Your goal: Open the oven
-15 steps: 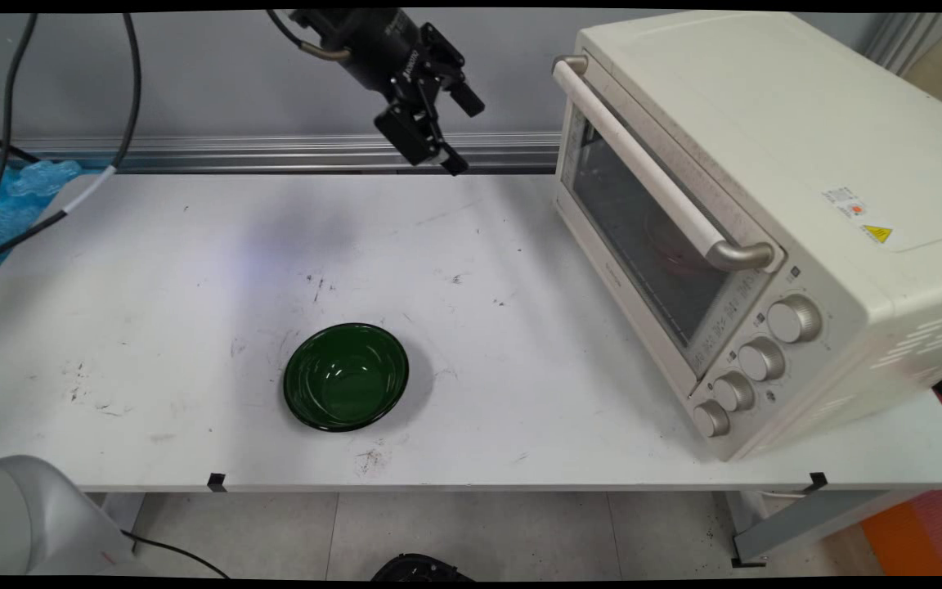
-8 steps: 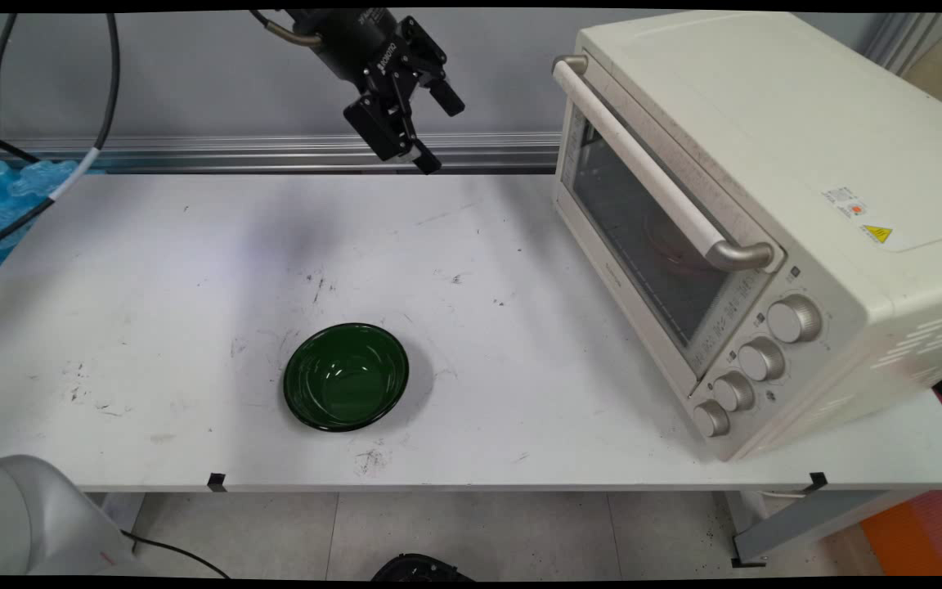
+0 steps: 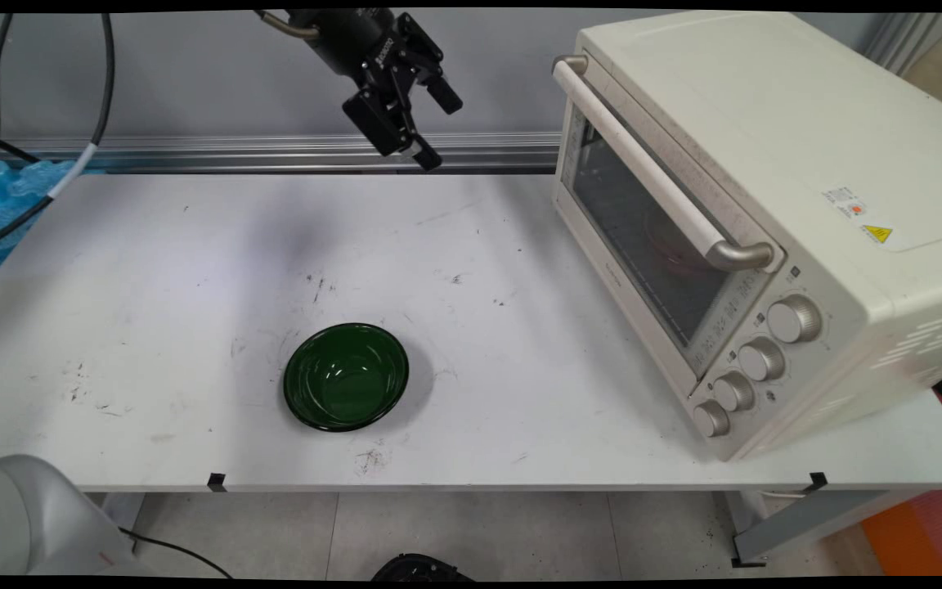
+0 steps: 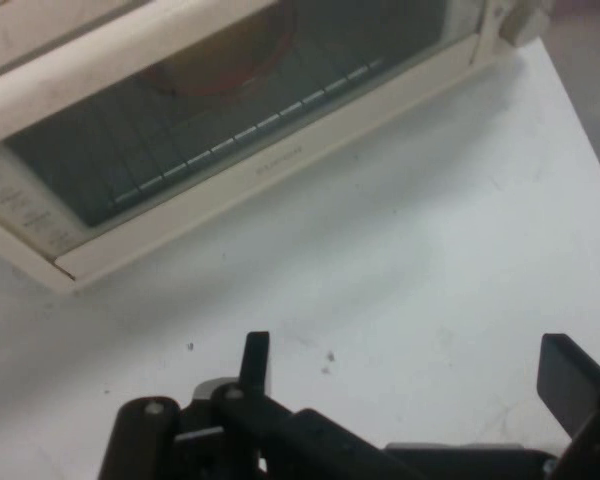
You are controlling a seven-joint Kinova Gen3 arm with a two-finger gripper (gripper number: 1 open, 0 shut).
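Black two-finger gripper (image 3: 438, 123) hangs high over far edge of white counter (image 3: 152, 270), fingers spread wide, holding nothing. Cream toaster oven w/ glass door (image 3: 765, 204) sits at right, door shut, something reddish inside. Dark green glass bowl (image 3: 346, 376) sits near front edge, well apart from gripper.

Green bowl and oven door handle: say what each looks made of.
Green bowl: glossy dark green, with bright highlights inside; probably glazed ceramic or glass, though shiny plastic cannot be ruled out.
Oven door handle: matte cream bar, likely plastic or painted metal, ending in brushed silver brackets that look metallic.
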